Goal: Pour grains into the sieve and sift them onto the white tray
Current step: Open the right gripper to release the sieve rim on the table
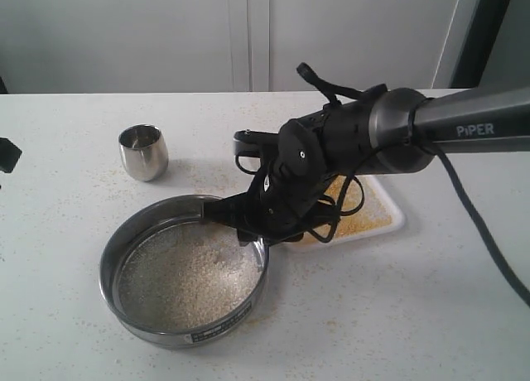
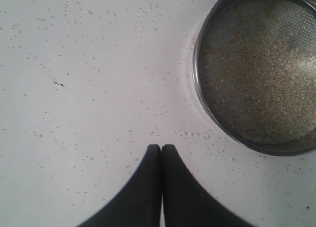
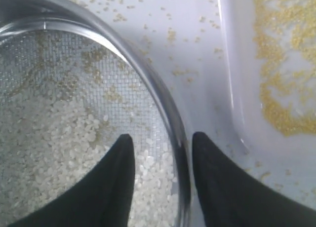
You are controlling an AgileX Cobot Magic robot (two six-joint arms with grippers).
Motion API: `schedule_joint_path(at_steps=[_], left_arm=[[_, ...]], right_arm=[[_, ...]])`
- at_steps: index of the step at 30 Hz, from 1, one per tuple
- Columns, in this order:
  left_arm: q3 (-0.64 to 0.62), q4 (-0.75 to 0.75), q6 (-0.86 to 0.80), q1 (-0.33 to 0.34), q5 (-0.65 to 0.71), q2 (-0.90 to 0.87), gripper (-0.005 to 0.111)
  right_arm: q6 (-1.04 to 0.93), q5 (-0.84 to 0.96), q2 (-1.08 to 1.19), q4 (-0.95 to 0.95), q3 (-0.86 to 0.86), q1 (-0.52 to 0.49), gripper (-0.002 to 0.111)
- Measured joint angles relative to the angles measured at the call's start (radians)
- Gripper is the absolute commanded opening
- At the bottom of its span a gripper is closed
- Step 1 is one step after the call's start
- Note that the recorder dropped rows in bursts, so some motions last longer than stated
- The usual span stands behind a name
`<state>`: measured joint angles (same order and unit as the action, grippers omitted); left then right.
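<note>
The bench [image 1: 431,315] carries everything. The right arm [image 1: 480,124] reads "PiPER". The sieve [image 1: 157,331], its label too small to read, sits beside the white tray [image 1: 396,219]. The right end effector [image 3: 162,138] stands part open astride the sieve's rim. The left end effector [image 2: 161,147] is closed and empty, near the sieve. Pale grains [image 1: 186,273] lie in the sieve.

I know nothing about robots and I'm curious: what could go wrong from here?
1. The right gripper stands open astride the rim of the sieve; lifting off, a finger might catch it and tip out the pale grains.
2. The sieve sits close to the tray; a nudge might knock the tray and scatter its yellow meal.
</note>
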<state>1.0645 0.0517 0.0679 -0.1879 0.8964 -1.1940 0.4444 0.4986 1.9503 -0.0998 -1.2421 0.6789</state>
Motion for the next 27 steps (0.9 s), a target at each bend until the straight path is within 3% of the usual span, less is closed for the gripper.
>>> schedule_joint_path(at_steps=[17, 20, 24, 27], left_arm=[[0.000, 0.000, 0.000, 0.000, 0.000, 0.000, 0.000], [0.000, 0.000, 0.000, 0.000, 0.000, 0.000, 0.000], [0.000, 0.000, 0.000, 0.000, 0.000, 0.000, 0.000], [0.000, 0.000, 0.000, 0.000, 0.000, 0.000, 0.000]], right_arm=[[0.000, 0.138, -0.178, 0.000, 0.000, 0.000, 0.035], [0.000, 0.172, -0.197, 0.000, 0.000, 0.000, 0.025], [0.000, 0.208, -0.218, -0.002, 0.000, 0.000, 0.000], [0.000, 0.229, -0.227, -0.002, 0.000, 0.000, 0.000]])
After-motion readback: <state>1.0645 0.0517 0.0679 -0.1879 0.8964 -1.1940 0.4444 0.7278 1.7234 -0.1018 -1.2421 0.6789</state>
